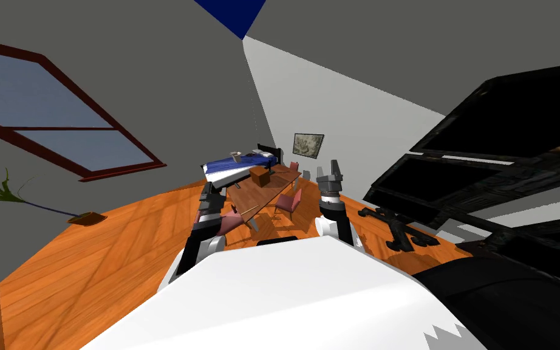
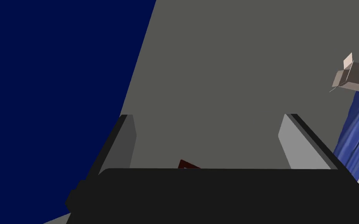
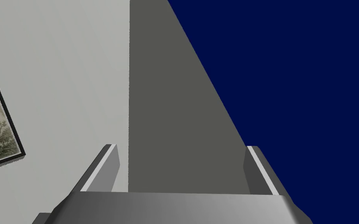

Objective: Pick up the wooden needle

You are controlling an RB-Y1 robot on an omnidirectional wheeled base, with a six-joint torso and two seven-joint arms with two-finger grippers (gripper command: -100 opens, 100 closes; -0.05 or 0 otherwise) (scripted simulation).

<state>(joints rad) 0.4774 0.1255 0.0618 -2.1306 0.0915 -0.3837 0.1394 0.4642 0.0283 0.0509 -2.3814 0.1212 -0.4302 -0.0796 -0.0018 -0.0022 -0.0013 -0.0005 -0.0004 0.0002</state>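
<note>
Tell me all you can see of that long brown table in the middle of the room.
The table is long, with a brown wood-look top on thin legs, standing on the orange plank floor. A brown box sits on it; a thin pale stick lies near its close end. Pinkish chairs flank it.

The plank wooden floor is bright orange with streaky grain. The long wooden table is reddish brown, and on it sit a darker brown square box and a thin, pale straw-coloured needle. The padded chairs round it are dusty pink. The bed's draped cover is deep blue. The slanted window frame is dark red, the ceiling patch navy and the big shelving unit glossy black. The left tool has light grey fingers on a black body.
</note>
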